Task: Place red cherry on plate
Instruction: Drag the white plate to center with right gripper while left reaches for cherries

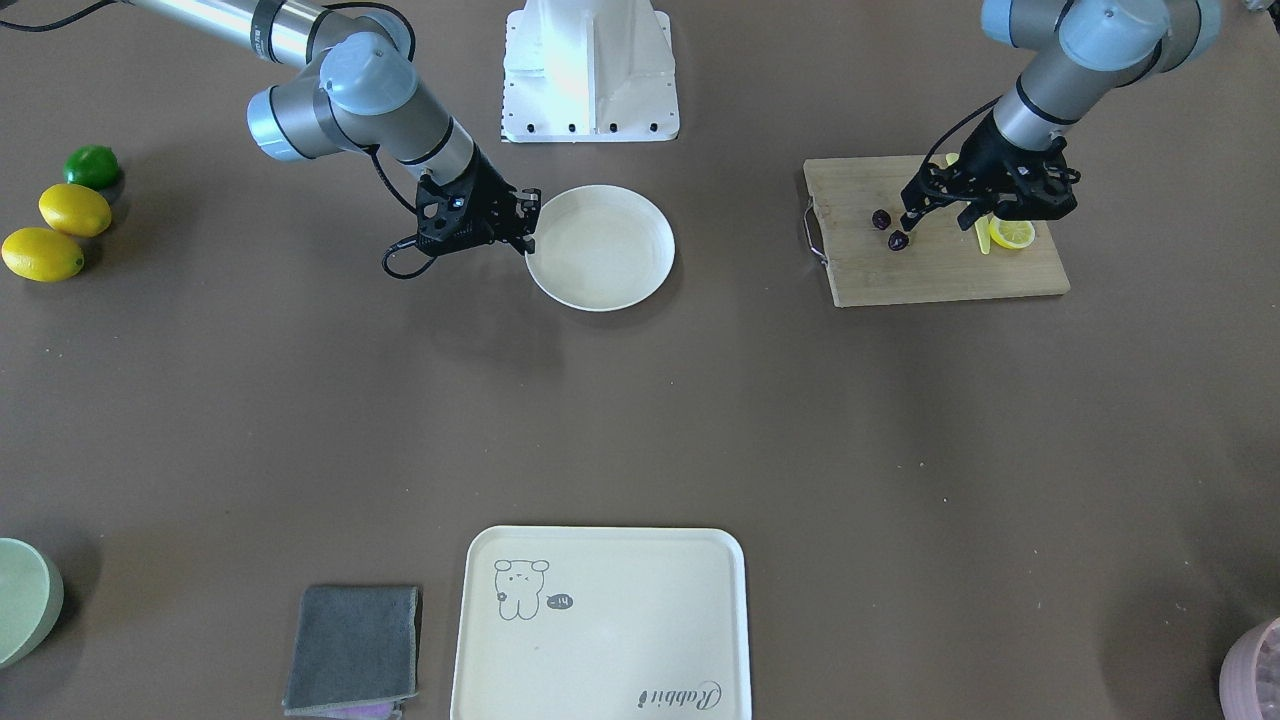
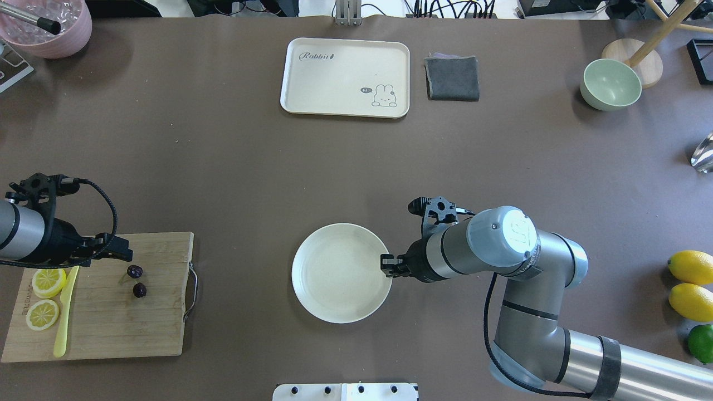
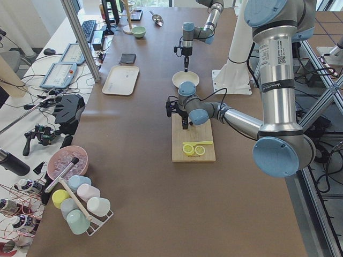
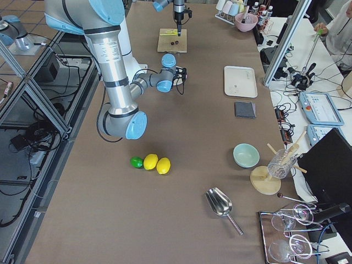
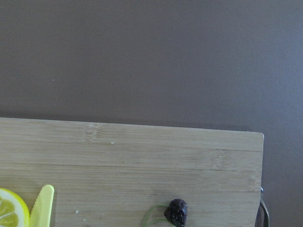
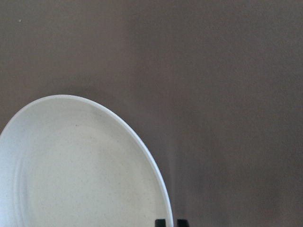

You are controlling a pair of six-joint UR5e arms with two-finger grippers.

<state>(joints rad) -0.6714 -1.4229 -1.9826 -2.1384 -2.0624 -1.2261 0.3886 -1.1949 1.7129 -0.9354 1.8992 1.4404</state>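
Observation:
The red cherry (image 2: 136, 280) is a pair of tiny dark fruits lying on a wooden cutting board (image 2: 122, 328). One fruit with its thin stem shows at the bottom of the left wrist view as the cherry (image 5: 177, 213). My left gripper (image 2: 120, 255) hovers just beside them, toward the lemon slices, and looks open, with no fingers in its wrist view. The cream-white plate (image 2: 334, 278) sits mid-table with nothing on it. My right gripper (image 2: 387, 265) is shut on the plate's right rim, its fingertips (image 6: 161, 222) straddling the edge.
Two lemon slices (image 2: 45, 295) and a yellow knife (image 2: 66, 312) share the board. A cream tray (image 2: 345, 78), grey cloth (image 2: 452, 78) and green bowl (image 2: 610, 84) line the far side. Two lemons (image 2: 690, 284) and a lime (image 2: 701, 342) lie at the right edge.

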